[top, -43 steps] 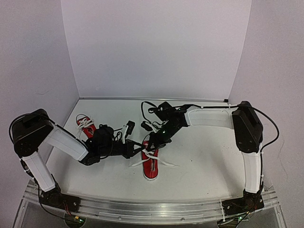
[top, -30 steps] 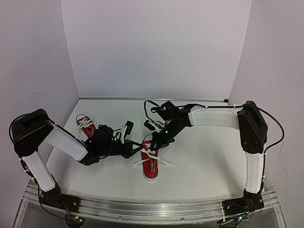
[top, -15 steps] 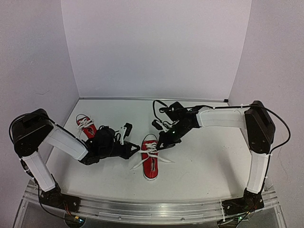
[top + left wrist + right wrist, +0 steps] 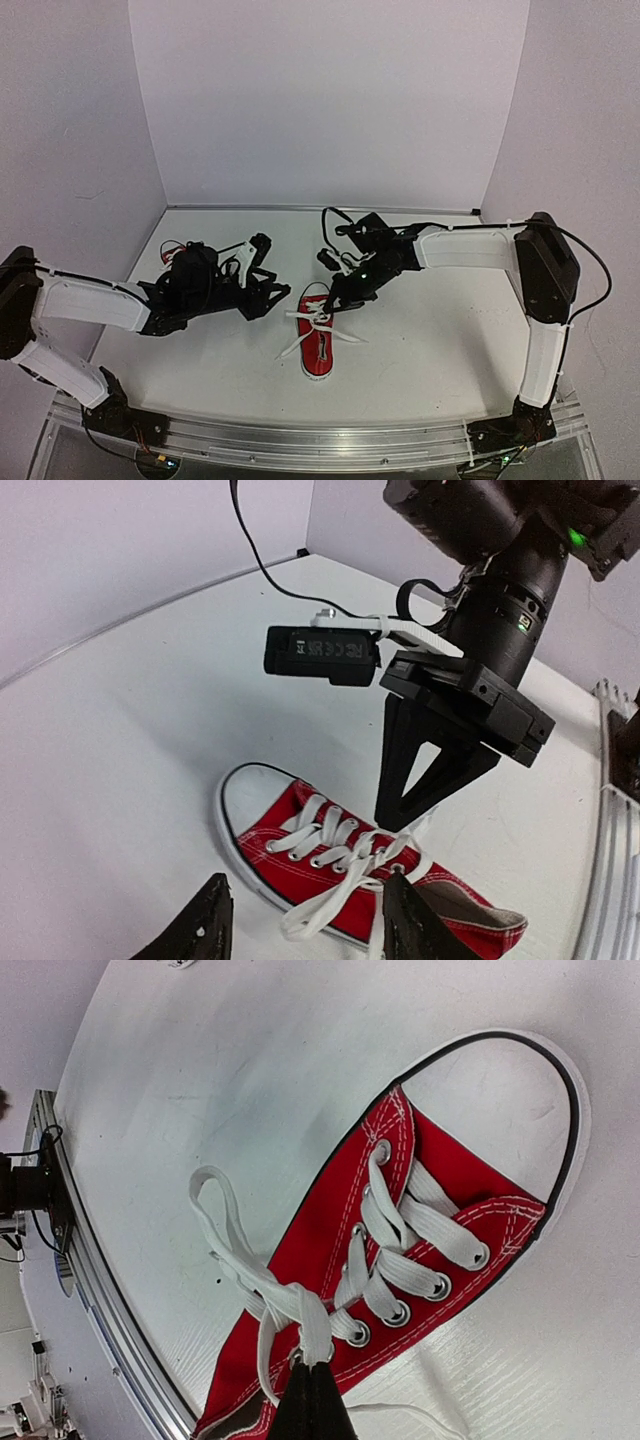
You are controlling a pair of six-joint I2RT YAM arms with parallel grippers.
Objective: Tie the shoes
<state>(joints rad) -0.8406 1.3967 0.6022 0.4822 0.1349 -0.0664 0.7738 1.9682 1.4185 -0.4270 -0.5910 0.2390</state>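
One red shoe [image 4: 318, 345] with white laces lies mid-table, toe pointing away from the arm bases. My right gripper [image 4: 337, 300] is over its eyelets, shut on a white lace strand [image 4: 322, 1332] at the crossing; its fingertips [image 4: 312, 1400] are pressed together. A lace loop [image 4: 212, 1210] trails off the shoe [image 4: 330, 1230] onto the table. My left gripper [image 4: 278, 294] hangs open just left of the shoe [image 4: 320, 875], holding nothing, with its fingers [image 4: 205, 925] apart on either side of the loose lace. The second shoe [image 4: 168, 250] is mostly hidden behind the left arm.
White walls close in the table at the back and both sides. An aluminium rail [image 4: 320, 440] runs along the near edge. The right arm's cable [image 4: 335, 225] loops above its wrist.
My left gripper has opened, let go of the lace and pulled back to the left, its arm swinging low and outward. The right gripper stays shut on the lace at the shoe.
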